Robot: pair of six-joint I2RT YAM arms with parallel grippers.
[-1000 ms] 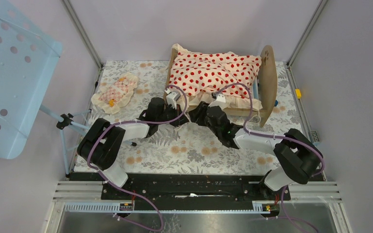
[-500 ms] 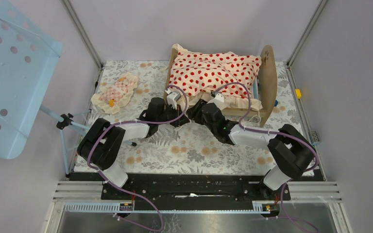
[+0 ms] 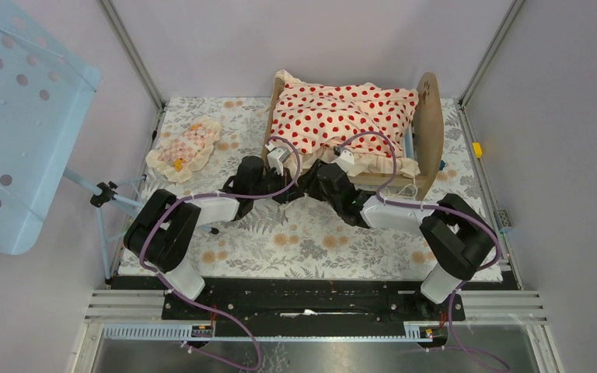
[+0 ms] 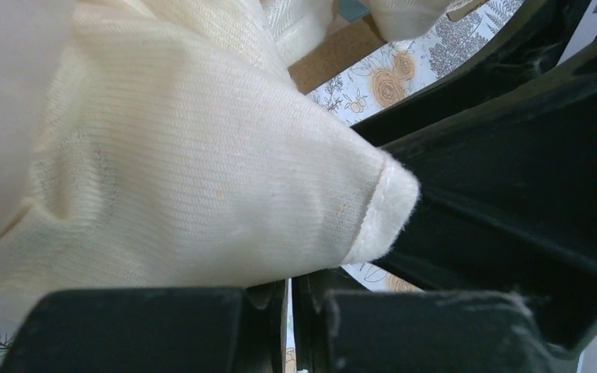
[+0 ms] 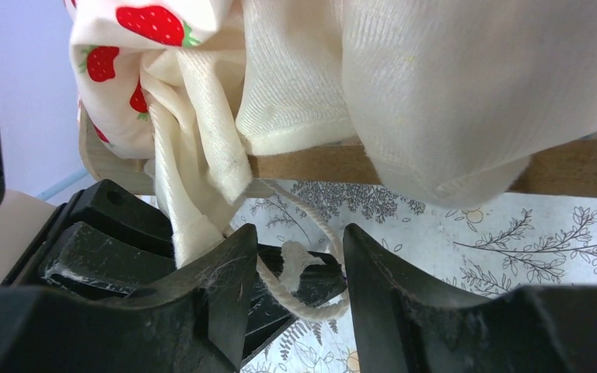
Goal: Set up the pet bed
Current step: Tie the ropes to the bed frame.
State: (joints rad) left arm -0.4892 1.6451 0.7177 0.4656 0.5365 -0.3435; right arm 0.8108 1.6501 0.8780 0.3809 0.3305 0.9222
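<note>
The pet bed (image 3: 429, 124), a light-wood frame with its rounded headboard on the right, stands at the back of the table. A red-dotted cream blanket (image 3: 342, 115) lies bunched over it and hides the mattress. My left gripper (image 3: 301, 185) is at the bed's near rail, shut on a cream cord beneath the blanket's cream edge (image 4: 202, 171), which fills the left wrist view above the closed fingers (image 4: 163, 326). Right beside it, my right gripper (image 3: 320, 172) stands open. A loop of cream cord (image 5: 311, 299) hangs between its fingers, under the wooden rail (image 5: 311, 165) and the hanging blanket (image 5: 435, 85).
A small pink checked pillow (image 3: 184, 148) lies on the floral table cover (image 3: 295, 237) at the left. A pale blue perforated stand (image 3: 15, 124) leans in from the far left. Grey walls and metal posts close in the table.
My right arm has turned and lowered its gripper a little beside the left one. The left arm and the blanket have stayed put.
</note>
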